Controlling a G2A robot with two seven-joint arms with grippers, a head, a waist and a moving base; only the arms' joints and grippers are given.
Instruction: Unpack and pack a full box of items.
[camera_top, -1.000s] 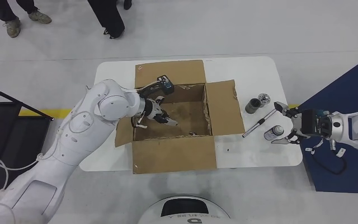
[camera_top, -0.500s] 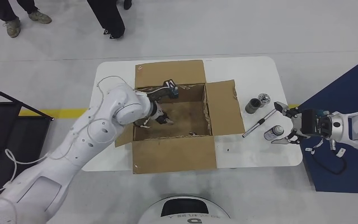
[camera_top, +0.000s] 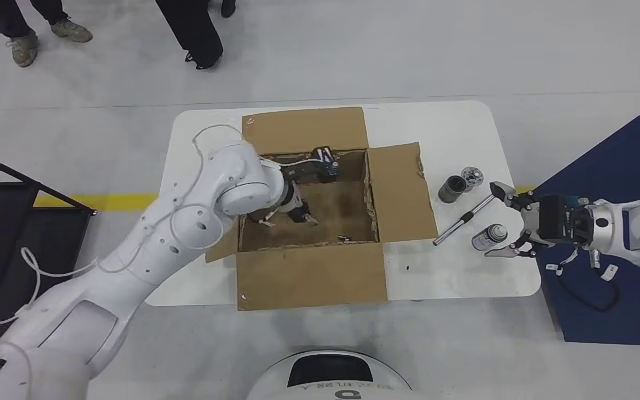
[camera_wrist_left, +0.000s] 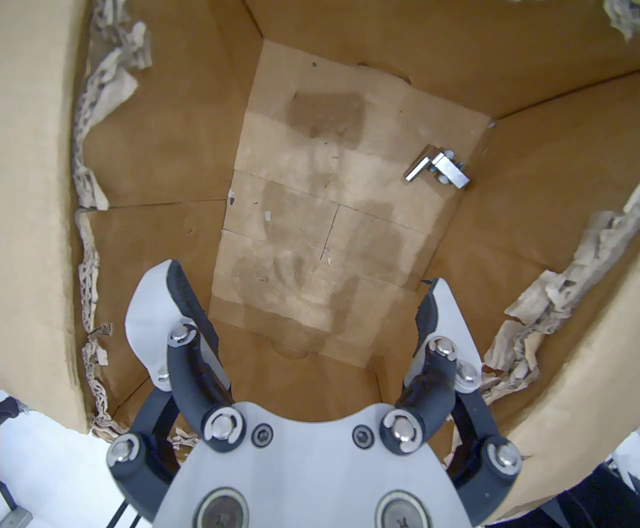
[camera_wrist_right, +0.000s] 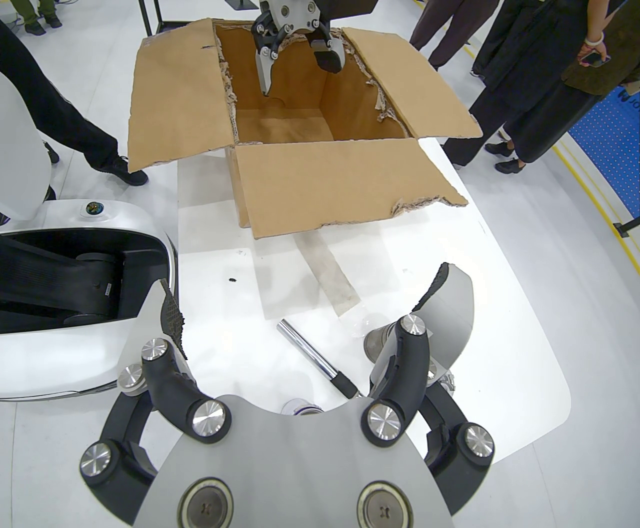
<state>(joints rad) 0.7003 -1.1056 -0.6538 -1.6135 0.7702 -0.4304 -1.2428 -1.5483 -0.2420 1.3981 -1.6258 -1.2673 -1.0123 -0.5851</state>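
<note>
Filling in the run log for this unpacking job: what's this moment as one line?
left gripper: open, in box opening | metal bracket: on box floor | right gripper: open, near rod on table

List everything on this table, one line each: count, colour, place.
Open cardboard box: one, brown, table's middle.
White table: one, white, under everything.
Small metal bracket: one, silver, box floor near a corner.
Metal rod with black end: one, silver, tabletop right of box.
Dark cylindrical can: one, grey, beyond the rod.
Small shiny metal piece: one, silver, beside the dark can.
Silver can: one, silver, beside the rod.
Flat tape strip: one, greyish, tabletop between box and rod.
Left hand: one, white and black, open, inside the box.
Right hand: one, white and black, open, over the cans.
</note>
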